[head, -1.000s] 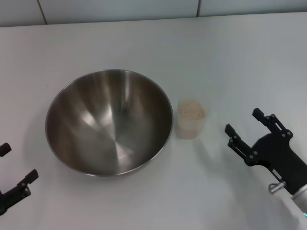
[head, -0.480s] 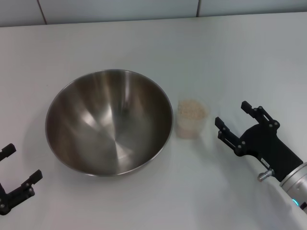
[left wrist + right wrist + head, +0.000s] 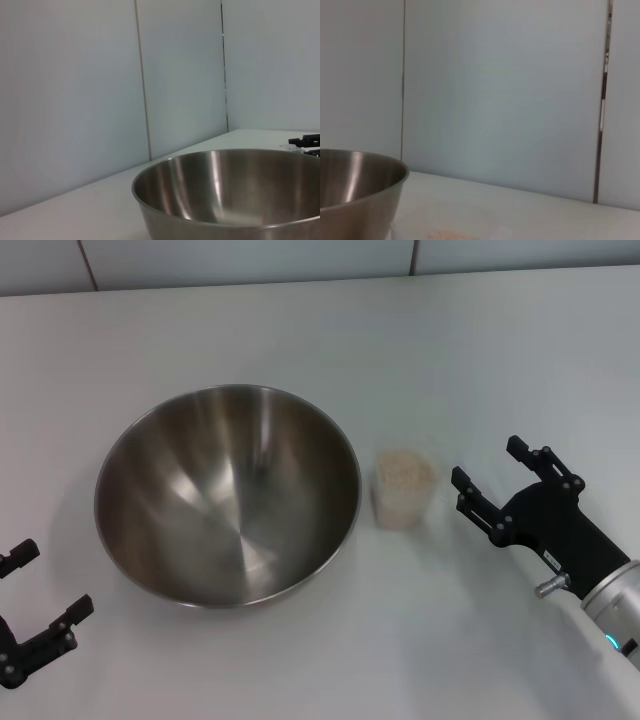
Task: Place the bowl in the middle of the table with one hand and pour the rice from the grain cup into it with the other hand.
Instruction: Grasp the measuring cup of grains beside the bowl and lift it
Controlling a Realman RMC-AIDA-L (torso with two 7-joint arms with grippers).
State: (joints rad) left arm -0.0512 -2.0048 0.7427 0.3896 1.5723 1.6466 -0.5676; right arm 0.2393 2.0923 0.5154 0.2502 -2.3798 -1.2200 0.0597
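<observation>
The bowl (image 3: 228,495) stands upright on the table (image 3: 300,330), left of centre, its brushed steel interior bare. Just beside its right rim, apart from it, stands the grain cup (image 3: 403,489), upright and filled near the brim with rice (image 3: 404,471). The right gripper (image 3: 498,483) hovers close to the cup's right side, fingers spread wide and pointing toward it, touching nothing. The left gripper (image 3: 35,595) sits low at the near left corner, well apart from the bowl, fingers likewise parted and holding nothing. Pale wall panels (image 3: 75,100) rise behind the table.
</observation>
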